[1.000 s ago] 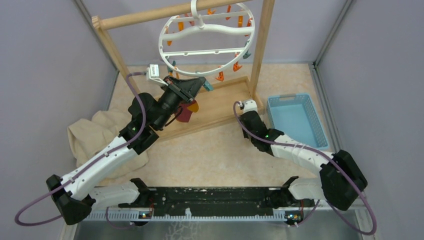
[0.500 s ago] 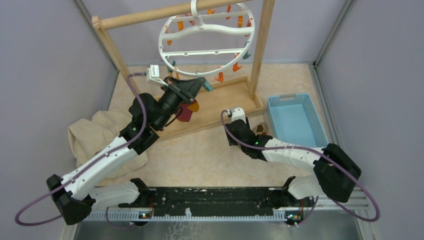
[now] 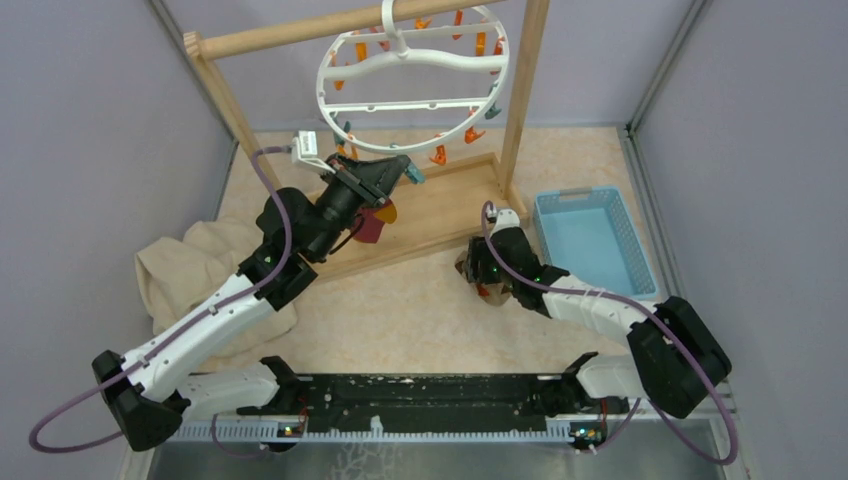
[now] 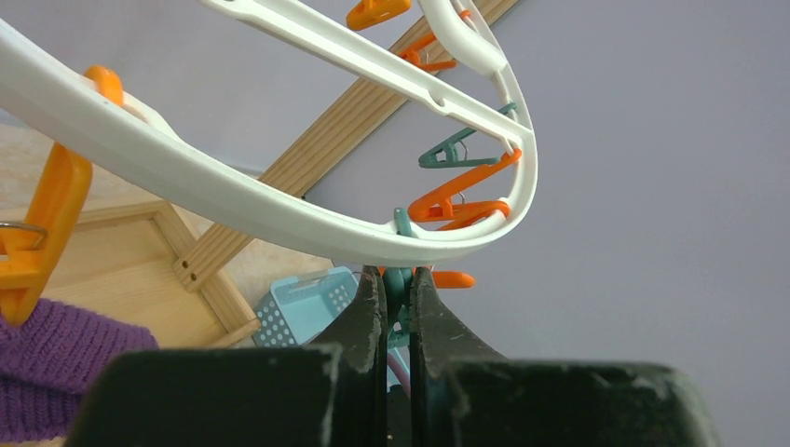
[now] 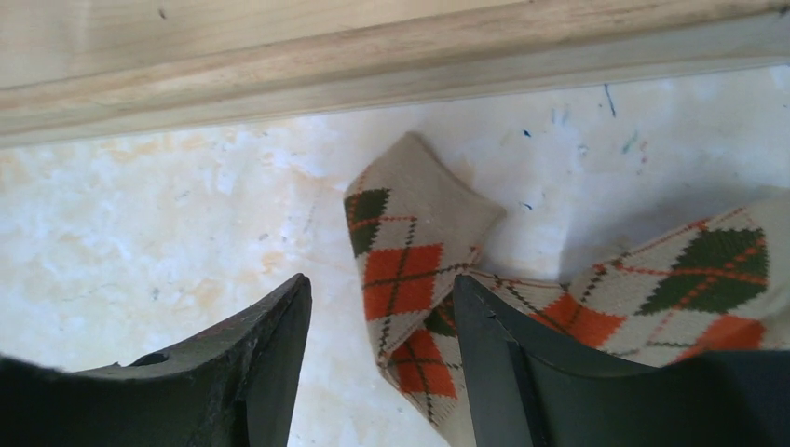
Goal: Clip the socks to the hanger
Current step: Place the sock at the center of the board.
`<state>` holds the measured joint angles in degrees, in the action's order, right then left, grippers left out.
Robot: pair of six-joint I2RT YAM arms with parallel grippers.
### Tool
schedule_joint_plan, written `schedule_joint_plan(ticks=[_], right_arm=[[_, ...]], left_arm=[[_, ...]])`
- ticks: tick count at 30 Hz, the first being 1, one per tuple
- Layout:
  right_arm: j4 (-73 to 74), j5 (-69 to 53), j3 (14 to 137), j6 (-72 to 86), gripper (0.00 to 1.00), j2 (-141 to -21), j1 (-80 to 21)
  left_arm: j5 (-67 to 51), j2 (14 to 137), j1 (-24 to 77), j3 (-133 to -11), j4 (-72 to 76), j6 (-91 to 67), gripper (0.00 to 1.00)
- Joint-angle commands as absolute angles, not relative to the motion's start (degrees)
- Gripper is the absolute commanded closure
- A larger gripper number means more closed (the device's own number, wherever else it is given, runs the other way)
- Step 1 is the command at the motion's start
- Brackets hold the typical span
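The white round hanger (image 3: 413, 85) hangs from the wooden rail. My left gripper (image 3: 402, 170) is shut on a teal clip (image 4: 399, 282) just under the hanger's ring (image 4: 279, 212). The maroon-purple sock (image 3: 370, 228) hangs below it from an orange clip (image 4: 42, 219); its knit shows in the left wrist view (image 4: 56, 368). The brown-tan argyle sock (image 5: 410, 270) lies crumpled on the table by the stand's base (image 3: 466, 266). My right gripper (image 5: 380, 284) is open just above it, a fold of the sock between the jaws. It shows low over the sock in the top view (image 3: 484, 284).
The wooden frame stand (image 3: 440, 205) has its base board just beyond the sock (image 5: 373, 56). A light blue basket (image 3: 590, 240) sits to the right. A large beige cloth (image 3: 185, 265) lies at the left. More orange and teal clips (image 3: 440, 153) hang from the ring.
My right arm swung left away from the basket, then came back and down over the brown-tan sock. The left arm has held still on the teal clip.
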<state>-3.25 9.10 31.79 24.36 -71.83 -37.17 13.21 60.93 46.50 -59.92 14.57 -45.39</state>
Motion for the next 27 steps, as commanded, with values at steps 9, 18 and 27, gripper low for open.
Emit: schedule_joint_plan(ticks=[9,18,27], right_arm=[[-12.21,-1.57,30.8,27.45,0.42,-73.48,-28.83],[-13.53,-1.63,29.95,27.86,0.42,-78.53,-28.17],[-14.51,-0.54,31.29,27.12,0.42,-82.06,-28.17]], left_arm=[[13.76,57.0,46.67,-57.93,11.82,-44.55,1.0],[12.76,57.82,46.67,-58.07,12.7,-44.27,1.0],[12.74,57.52,46.67,-58.36,12.31,-43.56,1.0]])
